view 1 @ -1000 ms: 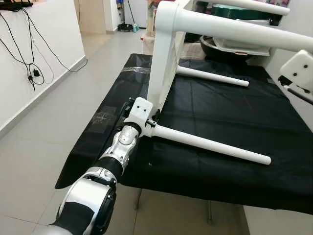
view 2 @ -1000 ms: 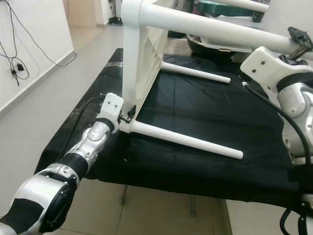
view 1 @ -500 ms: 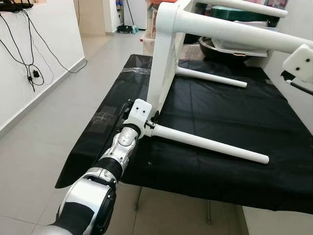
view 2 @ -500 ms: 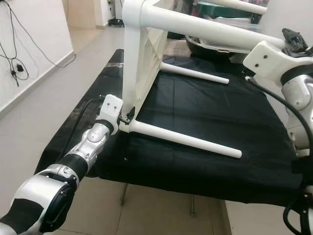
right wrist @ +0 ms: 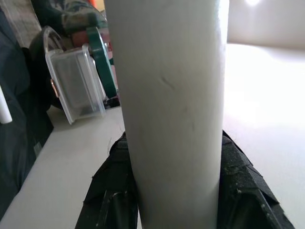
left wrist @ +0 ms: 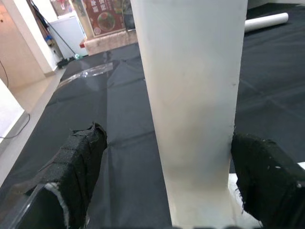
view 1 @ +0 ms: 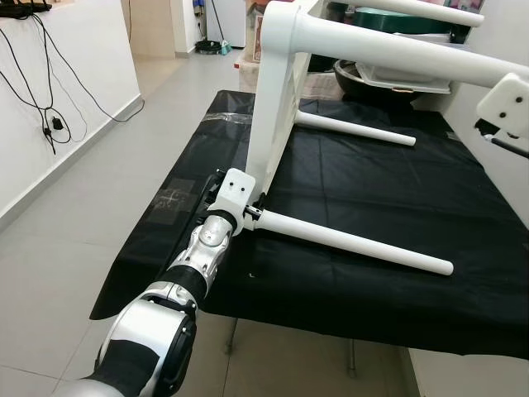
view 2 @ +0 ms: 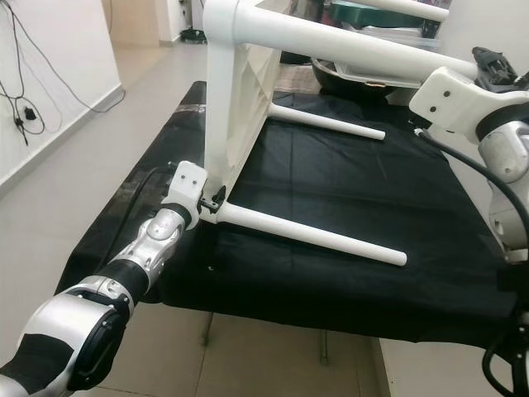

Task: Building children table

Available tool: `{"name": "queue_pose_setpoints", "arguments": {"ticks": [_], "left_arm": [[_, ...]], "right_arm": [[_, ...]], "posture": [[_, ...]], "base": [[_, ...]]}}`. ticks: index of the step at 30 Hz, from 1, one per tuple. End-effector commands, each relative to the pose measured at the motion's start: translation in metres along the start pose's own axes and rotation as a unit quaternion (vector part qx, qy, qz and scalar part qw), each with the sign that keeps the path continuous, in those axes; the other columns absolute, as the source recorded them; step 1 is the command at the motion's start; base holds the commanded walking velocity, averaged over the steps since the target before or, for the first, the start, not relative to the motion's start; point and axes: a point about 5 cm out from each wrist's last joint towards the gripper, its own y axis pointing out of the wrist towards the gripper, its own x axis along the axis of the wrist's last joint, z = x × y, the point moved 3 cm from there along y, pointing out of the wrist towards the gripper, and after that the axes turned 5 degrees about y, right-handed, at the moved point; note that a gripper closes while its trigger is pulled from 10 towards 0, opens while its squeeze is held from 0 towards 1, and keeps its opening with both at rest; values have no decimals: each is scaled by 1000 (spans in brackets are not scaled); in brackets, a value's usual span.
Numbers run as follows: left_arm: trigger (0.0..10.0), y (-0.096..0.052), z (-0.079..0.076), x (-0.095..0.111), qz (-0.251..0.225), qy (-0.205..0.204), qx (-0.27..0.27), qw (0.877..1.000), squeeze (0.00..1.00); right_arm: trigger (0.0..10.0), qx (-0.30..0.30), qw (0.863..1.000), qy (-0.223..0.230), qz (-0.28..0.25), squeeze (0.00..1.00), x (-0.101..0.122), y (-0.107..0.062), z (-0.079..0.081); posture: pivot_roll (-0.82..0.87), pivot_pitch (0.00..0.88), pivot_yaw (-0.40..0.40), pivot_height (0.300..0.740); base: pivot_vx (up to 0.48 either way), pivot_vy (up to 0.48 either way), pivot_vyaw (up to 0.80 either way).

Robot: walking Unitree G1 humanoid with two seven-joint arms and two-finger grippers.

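The table [view 1: 277,99] stands tipped on its side on the black cloth [view 1: 372,198] of a low bench, its white top upright at the left and its legs pointing out to the right. Two legs lie low over the cloth, the near leg [view 1: 355,241] and the far leg [view 1: 355,130], and an upper leg [view 2: 331,50] juts out high above them.

The left gripper [view 2: 213,203] sits at the bottom near corner of the top, right where the near leg joins. In the left wrist view its fingers [left wrist: 76,162] stand spread on either side of the white post [left wrist: 193,105], one pad touching and the other well apart, so it is open, not clamped. The right gripper [right wrist: 174,191] is squeezed tight on the upper leg, both pads pressed against the tube.

The risk I see is the whole thing toppling. It balances on one edge, held firmly only by the right gripper high up, and the left is merely bracing. If the right arm pulls or twists the leg, the bottom edge could slide on the slick cloth or the top could fall flat. A leg not fully seated might also work loose.

Compared with a second ago, the upper leg and right gripper sit slightly higher and the table has barely shifted; the left gripper is where it was.
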Motion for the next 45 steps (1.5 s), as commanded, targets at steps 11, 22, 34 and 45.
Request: {"name": "queue_pose_setpoints", "arguments": {"ticks": [11,22,34,45], "left_arm": [[10000,7,25,9,6,27,25,999,0],[10000,21,78,67,-66,68,84,992,0],[10000,26,101,136,-155,107,116,975,0],[10000,27,96,187,-224,107,117,962,0]], "right_arm": [[0,9,982,188,27,0,-14,-10,8],[0,4,966,247,77,0,-37,-9,12],[0,-1,893,415,176,0,-73,-15,48],[0,-18,693,655,301,0,-76,-39,138]], "posture": [[-46,0,-53,740],[-25,0,-57,740],[6,0,-59,740],[43,0,-59,740]], "base": [[0,0,0],[0,0,0],[0,0,0],[0,0,0]]}}
